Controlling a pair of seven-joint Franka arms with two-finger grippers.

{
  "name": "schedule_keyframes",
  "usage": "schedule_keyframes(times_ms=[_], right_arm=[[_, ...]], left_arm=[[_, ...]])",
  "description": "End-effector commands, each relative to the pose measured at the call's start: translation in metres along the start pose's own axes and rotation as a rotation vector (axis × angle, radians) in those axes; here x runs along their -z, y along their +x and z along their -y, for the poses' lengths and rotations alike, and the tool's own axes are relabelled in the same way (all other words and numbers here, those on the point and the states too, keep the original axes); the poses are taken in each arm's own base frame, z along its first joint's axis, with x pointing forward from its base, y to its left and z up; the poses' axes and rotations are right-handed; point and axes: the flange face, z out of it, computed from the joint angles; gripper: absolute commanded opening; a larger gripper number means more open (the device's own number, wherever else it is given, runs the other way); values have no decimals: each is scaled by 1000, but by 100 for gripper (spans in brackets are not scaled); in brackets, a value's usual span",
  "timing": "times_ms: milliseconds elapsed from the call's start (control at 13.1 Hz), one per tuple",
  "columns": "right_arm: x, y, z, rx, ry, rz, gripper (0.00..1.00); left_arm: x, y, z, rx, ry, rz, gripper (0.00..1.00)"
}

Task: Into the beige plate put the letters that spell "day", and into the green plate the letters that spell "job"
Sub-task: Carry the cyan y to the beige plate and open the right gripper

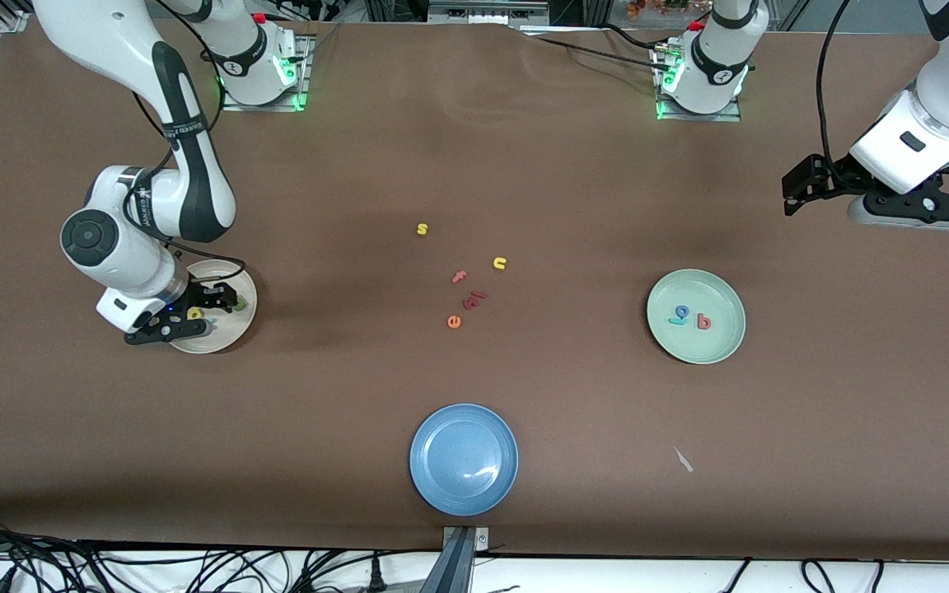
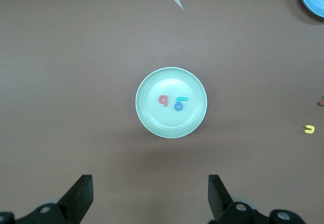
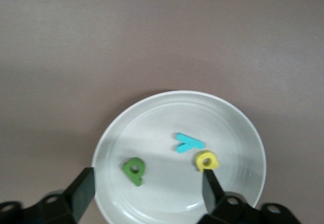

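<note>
Green d (image 3: 133, 170), yellow a (image 3: 206, 161), teal y (image 3: 188, 143) in beige plate (image 3: 238, 128); teal j (image 2: 182, 99), blue o (image 2: 178, 105), salmon-red b (image 2: 163, 100) in green plate (image 2: 147, 113); several letters left on the table; right gripper (image 3: 147, 196) over the beige plate and left gripper (image 2: 151, 196), waiting aloft, both with jaws wide, empty.

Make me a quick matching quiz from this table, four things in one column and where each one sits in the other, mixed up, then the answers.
Things:
1. salmon b
2. green d
3. yellow s
4. right gripper

Places:
A. on the bare table
B. over the beige plate, open
C. in the green plate
D. lying in the beige plate

Pairs: 1-C, 2-D, 3-A, 4-B
</note>
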Motion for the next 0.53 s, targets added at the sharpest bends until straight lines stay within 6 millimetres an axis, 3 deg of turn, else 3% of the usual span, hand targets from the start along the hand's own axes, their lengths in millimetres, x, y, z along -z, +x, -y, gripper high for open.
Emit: schedule_keyframes(times_ms=[0,229,305,457], right_arm=[[21,12,12,-41,19,50,100],[62,22,38,-69,28,115,100],[79,19,50,-71,44,126,100],[115,8,50,-51,16,125,100]], left_arm=[[5,4,-3,-25,10,7,100],[5,4,-3,-25,10,7,100],[5,4,-3,-25,10,7,100],[6,4,-4,-25,11,5,100]])
